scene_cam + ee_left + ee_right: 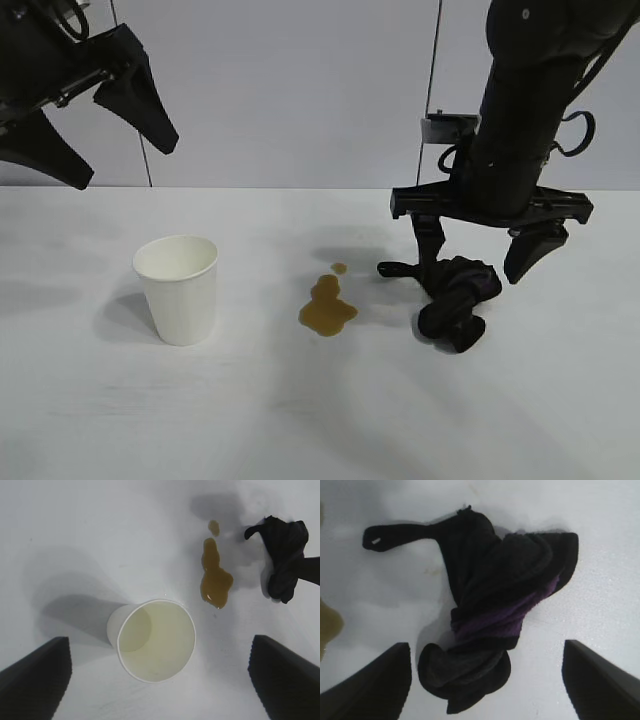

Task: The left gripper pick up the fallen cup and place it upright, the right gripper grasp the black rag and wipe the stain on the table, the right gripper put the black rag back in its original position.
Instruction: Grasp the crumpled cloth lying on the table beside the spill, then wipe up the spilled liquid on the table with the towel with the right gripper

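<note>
The white paper cup (178, 288) stands upright on the table (300, 410) at the left; it also shows from above in the left wrist view (156, 640). My left gripper (120, 155) is open and empty, raised high above the cup at the upper left. The brown stain (326, 310) lies mid-table, also seen in the left wrist view (215, 577). The black rag (458, 300) with a purple patch lies right of the stain. My right gripper (482, 262) is open, low over the rag, its fingers on either side of it (490, 615).
A grey wall with vertical seams (436, 90) runs behind the table. The rag's thin black tail (395, 534) points toward the stain. The table's front and far right are bare white surface.
</note>
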{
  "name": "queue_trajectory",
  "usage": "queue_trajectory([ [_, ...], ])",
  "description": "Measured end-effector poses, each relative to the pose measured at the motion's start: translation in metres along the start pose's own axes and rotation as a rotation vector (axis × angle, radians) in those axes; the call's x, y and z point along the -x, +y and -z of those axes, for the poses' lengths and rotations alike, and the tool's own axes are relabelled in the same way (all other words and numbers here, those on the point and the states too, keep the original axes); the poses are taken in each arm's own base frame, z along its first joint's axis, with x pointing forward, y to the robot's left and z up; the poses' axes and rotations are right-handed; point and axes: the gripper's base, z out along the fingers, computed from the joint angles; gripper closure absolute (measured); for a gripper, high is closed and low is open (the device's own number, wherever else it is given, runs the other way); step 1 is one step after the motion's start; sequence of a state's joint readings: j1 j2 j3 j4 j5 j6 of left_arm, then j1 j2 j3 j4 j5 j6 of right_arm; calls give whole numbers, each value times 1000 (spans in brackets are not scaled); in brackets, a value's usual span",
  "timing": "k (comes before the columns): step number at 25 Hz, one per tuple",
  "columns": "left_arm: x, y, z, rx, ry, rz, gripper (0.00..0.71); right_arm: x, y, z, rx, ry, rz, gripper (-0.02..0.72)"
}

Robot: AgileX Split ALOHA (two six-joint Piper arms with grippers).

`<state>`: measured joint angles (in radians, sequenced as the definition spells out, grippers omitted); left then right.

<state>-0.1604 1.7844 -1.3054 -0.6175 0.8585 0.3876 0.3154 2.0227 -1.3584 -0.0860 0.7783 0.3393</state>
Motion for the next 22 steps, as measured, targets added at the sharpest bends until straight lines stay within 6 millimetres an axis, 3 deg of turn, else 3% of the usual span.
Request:
queue_trajectory([
  [4, 0, 1, -3, 0, 7, 4, 17, 1, 1, -13, -4, -6, -24, 213],
  [6, 0, 1, -3, 0, 7, 4, 17, 1, 1, -18, -5, -7, -40, 309],
  [9, 0, 1, -3, -8, 4, 21, 17, 1, 1, -24, -7, 1, -60, 528],
  [11, 1, -1, -3, -27, -4, 44, 17, 2, 2, -24, -4, -4, -64, 617],
  [18, 1, -3, -3, -45, -11, 65, 17, 6, 10, -6, 107, -53, -102, 625],
  [22, 2, -3, -3, -44, -13, 65, 17, 2, 34, 2, 182, -70, -65, 626],
])
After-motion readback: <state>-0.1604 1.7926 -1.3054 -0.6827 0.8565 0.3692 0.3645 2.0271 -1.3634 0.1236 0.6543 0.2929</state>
